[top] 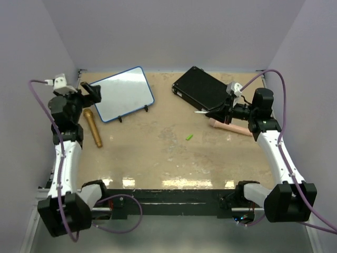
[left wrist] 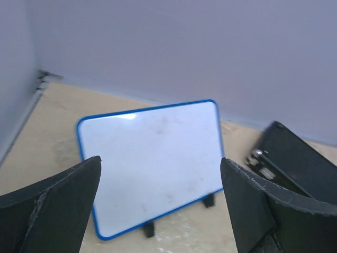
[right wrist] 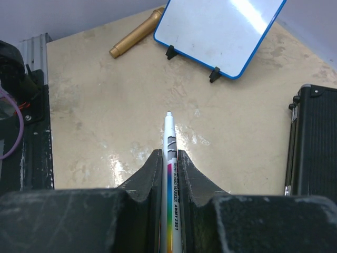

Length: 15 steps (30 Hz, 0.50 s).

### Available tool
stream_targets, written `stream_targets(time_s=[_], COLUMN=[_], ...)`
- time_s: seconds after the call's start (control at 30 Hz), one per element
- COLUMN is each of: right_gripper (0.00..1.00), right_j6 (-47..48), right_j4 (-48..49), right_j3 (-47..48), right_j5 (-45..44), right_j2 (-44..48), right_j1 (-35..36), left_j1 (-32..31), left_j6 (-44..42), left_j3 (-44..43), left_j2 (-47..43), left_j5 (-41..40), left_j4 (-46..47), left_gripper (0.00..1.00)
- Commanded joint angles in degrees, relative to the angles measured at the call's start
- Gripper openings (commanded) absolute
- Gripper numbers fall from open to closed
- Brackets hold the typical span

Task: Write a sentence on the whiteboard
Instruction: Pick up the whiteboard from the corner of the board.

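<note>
**Item 1: whiteboard** (top: pixel 126 94). Blue-rimmed, at 10 o'clock on the table (top: pixel 158 163). It is propped on two small black feet and leans back. The face is bare apart from faint smudges. No line of the sentence shows on it, so writing looks not yet begun.

**Item 2: left gripper** (top: pixel 90 95). At the board's 9 o'clock edge, jaws spread wide, holding nothing. Whether it touches the rim cannot be told.

**Item 3: right gripper** (right wrist: pixel 169 158). At 2 o'clock, over the near corner of the black case (top: pixel 202 88). It is clamped narrow on a whiteboard marker (right wrist: pixel 169 134), which is uncapped with its tip pointing toward the board, well apart from it.

**Item 4: loose pieces.**
- A small green cap (top: pixel 189 137) lies just off centre toward 4 o'clock.
- A gold tube (top: pixel 92 128) lies at 9 o'clock.
- A pink cylinder (top: pixel 234 128) lies below the right gripper.

**Hazards, as judged:**
- The board rests only on its feet and nothing braces it. Pen pressure could slide it toward 12 o'clock or tip it backward.
- The marker sticks out far past the jaws. Side load during strokes could swivel it in the grip and spoil the letters.
- Both arms would meet at 10 o'clock, and the open left fingers could block or strike the right wrist.
- A low crossing could knock the cap.
</note>
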State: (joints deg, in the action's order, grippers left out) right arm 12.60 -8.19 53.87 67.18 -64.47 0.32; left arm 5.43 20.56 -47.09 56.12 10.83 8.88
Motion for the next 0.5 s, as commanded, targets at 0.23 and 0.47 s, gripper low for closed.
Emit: stream_targets(time_s=[0.23, 0.47], right_gripper=[0.0, 0.0], right_j6=[2.78, 2.96], right_j4=[-2.18, -2.8], right_j3=[0.8, 1.42], right_j5=[3.57, 4.8], right_j2=[-1.98, -4.17], right_j1=[-0.14, -0.05], left_j1=[22.43, 22.78], left_j6=[3.89, -0.96], left_j3=[-5.63, -12.67], left_j2=[29.55, 43.35], left_j5=[25.11, 32.48], left_j4=[10.89, 15.36], left_gripper=[0.97, 0.93])
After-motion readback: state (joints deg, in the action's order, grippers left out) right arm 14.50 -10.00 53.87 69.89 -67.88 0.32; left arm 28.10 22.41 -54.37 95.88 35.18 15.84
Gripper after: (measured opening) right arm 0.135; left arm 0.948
